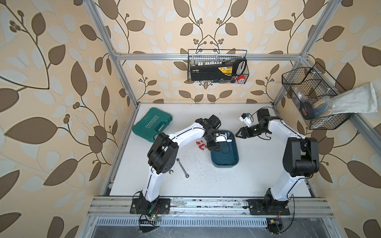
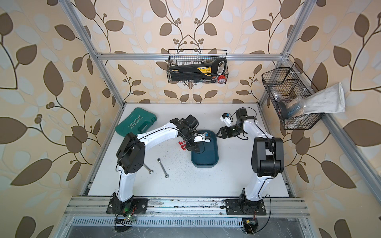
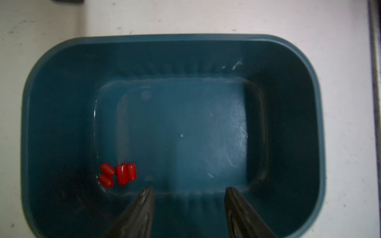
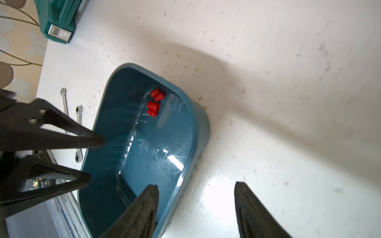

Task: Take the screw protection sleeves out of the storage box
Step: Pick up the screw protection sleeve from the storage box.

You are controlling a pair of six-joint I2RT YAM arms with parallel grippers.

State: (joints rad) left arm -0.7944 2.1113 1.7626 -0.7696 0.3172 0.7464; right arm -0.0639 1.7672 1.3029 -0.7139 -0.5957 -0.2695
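The dark teal storage box (image 1: 226, 164) (image 2: 204, 163) sits mid-table. Several red screw protection sleeves (image 3: 117, 175) (image 4: 154, 103) lie on its floor in one corner. More red sleeves (image 1: 201, 144) (image 2: 182, 145) lie on the table just left of the box. My left gripper (image 3: 189, 190) (image 1: 214, 150) hovers above the box (image 3: 165, 38), open and holding nothing, with the sleeves off to one side of its fingers. My right gripper (image 4: 195, 185) (image 1: 239, 135) hovers open at the box's far right corner, one finger over the box wall (image 4: 202, 123) and one over the table.
A green EXPLOIT case (image 1: 152, 123) lies at the far left. Two wrenches (image 1: 183, 168) (image 1: 170, 171) lie in front of the left arm. Black wire baskets hang on the back wall (image 1: 217, 66) and the right wall (image 1: 315, 99), above the table.
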